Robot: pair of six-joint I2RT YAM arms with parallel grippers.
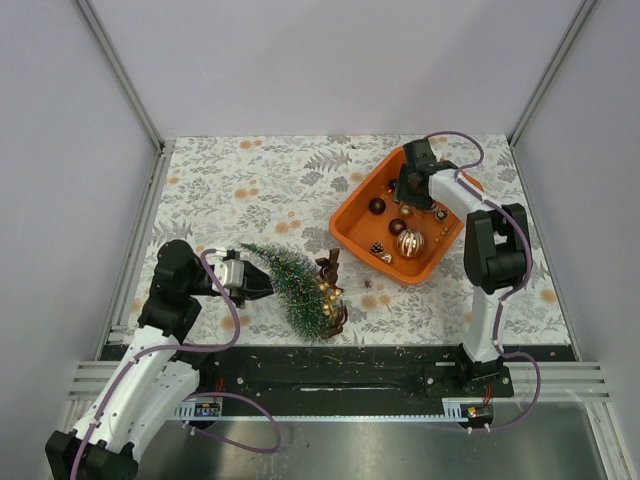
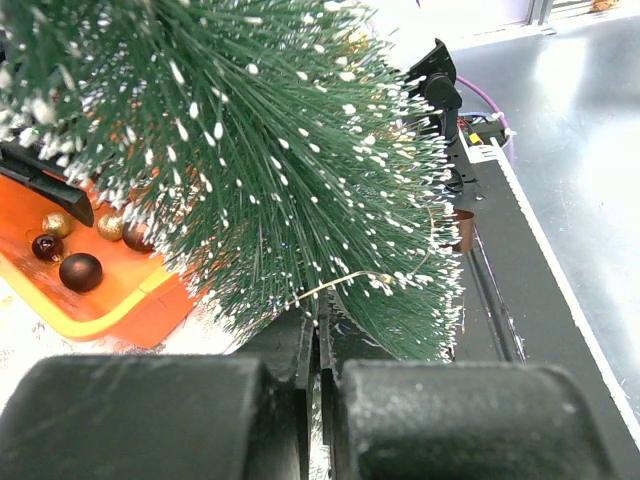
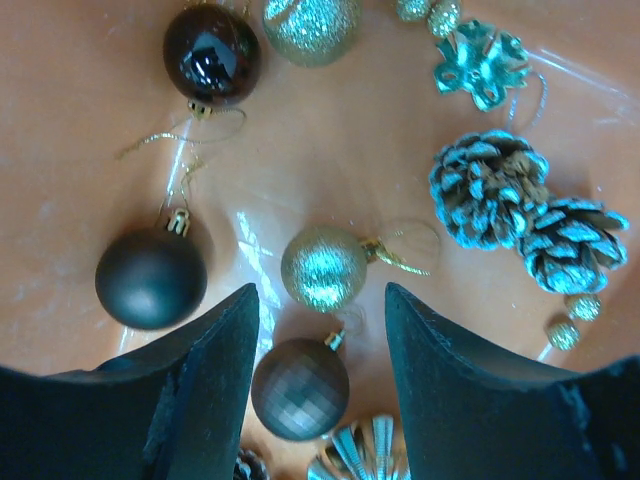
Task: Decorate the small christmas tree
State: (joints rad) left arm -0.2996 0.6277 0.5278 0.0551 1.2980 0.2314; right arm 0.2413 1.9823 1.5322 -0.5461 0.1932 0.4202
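While the small christmas tree (image 1: 298,283) lies tipped on the counter (image 1: 230,180), tip toward 10 o'clock, the left end effector (image 1: 262,287) sits at its 9 o'clock side, jaws all but closed against the bristles; any grasp cannot be told. The right end effector (image 3: 320,292) gapes wide, empty, over a gold glitter bauble (image 3: 322,268) in the orange tub (image 1: 345,225) at the tree's 2 o'clock.

Floral table (image 1: 250,180) bears an orange tub (image 1: 345,222) and the small christmas tree (image 1: 295,285).
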